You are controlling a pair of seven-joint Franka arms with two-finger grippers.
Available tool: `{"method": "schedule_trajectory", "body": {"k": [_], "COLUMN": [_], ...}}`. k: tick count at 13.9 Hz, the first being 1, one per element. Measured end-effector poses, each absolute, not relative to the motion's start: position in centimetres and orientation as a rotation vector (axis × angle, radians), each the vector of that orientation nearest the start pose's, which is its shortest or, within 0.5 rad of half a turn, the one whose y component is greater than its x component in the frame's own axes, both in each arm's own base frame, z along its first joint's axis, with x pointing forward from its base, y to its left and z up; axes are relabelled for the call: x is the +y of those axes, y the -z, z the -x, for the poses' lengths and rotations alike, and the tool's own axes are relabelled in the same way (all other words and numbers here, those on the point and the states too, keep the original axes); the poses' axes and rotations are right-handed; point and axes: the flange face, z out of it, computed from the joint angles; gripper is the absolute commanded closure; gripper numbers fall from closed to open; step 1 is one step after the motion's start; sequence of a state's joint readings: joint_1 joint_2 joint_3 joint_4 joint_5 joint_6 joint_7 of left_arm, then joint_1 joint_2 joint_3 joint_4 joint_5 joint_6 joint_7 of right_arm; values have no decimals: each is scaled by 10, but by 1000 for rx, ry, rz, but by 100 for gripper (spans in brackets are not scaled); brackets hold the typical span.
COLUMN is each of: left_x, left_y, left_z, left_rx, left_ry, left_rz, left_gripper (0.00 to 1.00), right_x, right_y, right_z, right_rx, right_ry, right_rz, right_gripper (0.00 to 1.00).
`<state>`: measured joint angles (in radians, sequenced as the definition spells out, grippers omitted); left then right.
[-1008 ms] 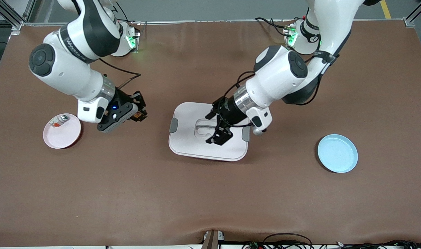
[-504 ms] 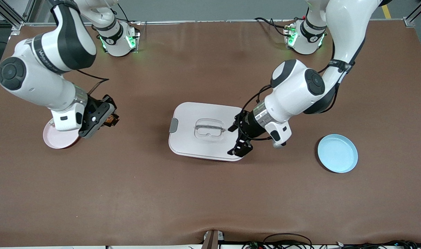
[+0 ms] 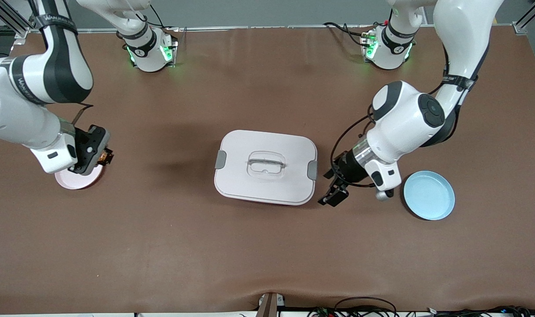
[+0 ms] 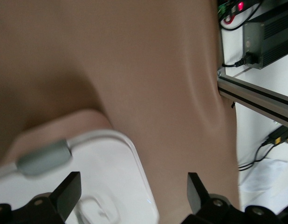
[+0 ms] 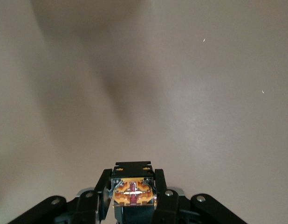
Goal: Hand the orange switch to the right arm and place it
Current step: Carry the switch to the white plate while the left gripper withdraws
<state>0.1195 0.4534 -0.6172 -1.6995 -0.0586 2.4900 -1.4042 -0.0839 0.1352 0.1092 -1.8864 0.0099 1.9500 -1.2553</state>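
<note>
We judge the handover finished and the placing step in hand. Our right gripper (image 3: 104, 157) is clamped on the orange switch (image 5: 133, 192); in the right wrist view the small black block sits pinched between the 2 black fingers (image 5: 161, 198), its glowing orange face turned toward the camera. In the front view that gripper hangs high above the pink plate (image 3: 76, 180) at the right arm's end of the table, over the plate's edge rather than its middle, with a glint of orange at the fingertips.

Our left gripper (image 3: 333, 197) holds nothing. Its jaws stand wide apart, as the left wrist view shows, with the corner of the white lidded box (image 3: 265, 167) and its grey clasp (image 4: 44, 157) below it. It hovers over bare table just beside the box, between the box and the blue plate (image 3: 429, 195), and it is moving.

For the next move, we think the right gripper needs to come further over the pink plate so the switch is above the plate's floor, then lower until the switch rests or nearly rests there, and only then release. We cannot tell what else lies in the plate, since the arm covers most of it, so a slow descent seems wise. The switch is tiny and could tip or roll if dropped from height.
</note>
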Motion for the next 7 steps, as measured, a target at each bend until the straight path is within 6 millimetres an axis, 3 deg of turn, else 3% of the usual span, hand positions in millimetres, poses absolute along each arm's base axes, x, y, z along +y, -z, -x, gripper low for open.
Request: {"method": "schedule_trajectory", "body": {"k": [7], "left_x": [-179], "left_y": [-404], "left_z": [-657], "left_rx": [804], "left_ry": [-259], "left_rz": [-2634], "left_gripper": [0], "right_x": [-92], "right_y": [-353], "right_z": [-556], "right_rx": [-2166], "right_ry": [-26], "right_rz": [2330], "right_gripper": [100]}}
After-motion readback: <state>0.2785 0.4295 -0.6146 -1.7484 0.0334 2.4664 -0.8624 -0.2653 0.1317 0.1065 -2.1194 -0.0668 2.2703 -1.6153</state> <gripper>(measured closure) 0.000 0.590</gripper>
